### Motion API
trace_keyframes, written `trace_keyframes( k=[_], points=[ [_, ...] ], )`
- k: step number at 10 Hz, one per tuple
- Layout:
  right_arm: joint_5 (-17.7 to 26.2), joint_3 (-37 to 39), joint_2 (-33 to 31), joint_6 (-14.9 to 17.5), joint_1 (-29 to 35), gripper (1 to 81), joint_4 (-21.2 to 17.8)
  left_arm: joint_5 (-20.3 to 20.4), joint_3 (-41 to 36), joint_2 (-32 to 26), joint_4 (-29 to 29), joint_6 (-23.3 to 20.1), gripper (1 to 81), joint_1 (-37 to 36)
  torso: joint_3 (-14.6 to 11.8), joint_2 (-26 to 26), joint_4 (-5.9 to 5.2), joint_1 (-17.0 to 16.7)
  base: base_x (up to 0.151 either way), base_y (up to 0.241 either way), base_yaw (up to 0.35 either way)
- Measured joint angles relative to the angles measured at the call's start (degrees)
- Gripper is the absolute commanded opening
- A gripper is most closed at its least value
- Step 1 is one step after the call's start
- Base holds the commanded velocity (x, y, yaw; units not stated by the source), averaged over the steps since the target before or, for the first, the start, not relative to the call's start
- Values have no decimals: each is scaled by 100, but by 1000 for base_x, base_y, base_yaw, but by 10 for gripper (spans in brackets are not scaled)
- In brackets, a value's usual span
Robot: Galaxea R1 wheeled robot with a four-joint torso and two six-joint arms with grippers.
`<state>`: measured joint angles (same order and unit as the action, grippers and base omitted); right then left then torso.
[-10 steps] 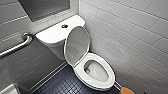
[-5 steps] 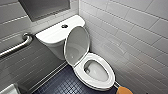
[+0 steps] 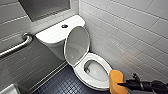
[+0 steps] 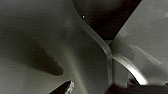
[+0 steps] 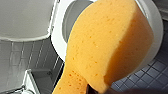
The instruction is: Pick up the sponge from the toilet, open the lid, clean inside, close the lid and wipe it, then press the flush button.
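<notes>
Holding the sponge (image 3: 116, 80) in the right gripper (image 3: 122, 84), closed on its lower end with the upper lobe left free; poised near the front rim of the toilet (image 3: 56, 35), above the dark tiled floor (image 3: 60, 83); impossible to say whether touching the rim. Lid (image 3: 76, 46) already raised and leaning back toward the tank; seat (image 3: 81, 71) down; bowl open beneath. Porous and orange across the right wrist view, with the bowl opening behind.

Likely very light and soft; bound to squash and bend under pressure; best pinched across the narrow waist or low on one lobe, firmly enough not to twist loose while rubbing, leaving the rounded free end to meet the ceramic. Probably heavier and slicker once wet; worth minding a slip against glossy porcelain.

Judged as the inside-cleaning step at hand; closing the lid, wiping it and pressing the flush button (image 3: 64, 26) on the tank top not yet done.
</notes>
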<state>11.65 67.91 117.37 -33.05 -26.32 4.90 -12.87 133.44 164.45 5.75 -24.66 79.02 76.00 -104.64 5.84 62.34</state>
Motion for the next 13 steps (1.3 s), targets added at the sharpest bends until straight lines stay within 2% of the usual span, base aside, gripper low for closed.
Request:
trace_keyframes(
  k=[2, 6, 7, 8, 11, 13],
  points=[
    [345, 607, 722, -2, 279, 10, 37, 0, 40, 18, 2, -9, 811, 2, 0, 0, 0, 0, 0, 0, 0],
    [1215, 2647, 2166, -5, 568, 10, 173, -2, 88, 49, 6, -6, 811, 0, 0, 0, 0, 0, 0, 0, 0],
    [1237, 3051, 2744, -5, 636, 10, 234, 0, 93, 49, 6, -6, 811, 0, 0, 0, 0, 0, 0, 0, 0],
    [1265, 3349, 3056, -7, 722, 10, 286, 0, 101, 55, 6, -4, 811, 0, 0, 0, 0, 0, 0, 0, 0],
    [1582, 3633, 3279, -52, 1106, 10, 289, 1, 204, 110, 6, -4, 811, 2, 2, 0, 0, 0, 0, 0, 0],
    [1685, 3605, 3307, -110, 1648, 10, 319, 1, 413, 226, 6, -2, 811, 2, 2, 0, 0, 0, 0, 0, 0]
  ],
)
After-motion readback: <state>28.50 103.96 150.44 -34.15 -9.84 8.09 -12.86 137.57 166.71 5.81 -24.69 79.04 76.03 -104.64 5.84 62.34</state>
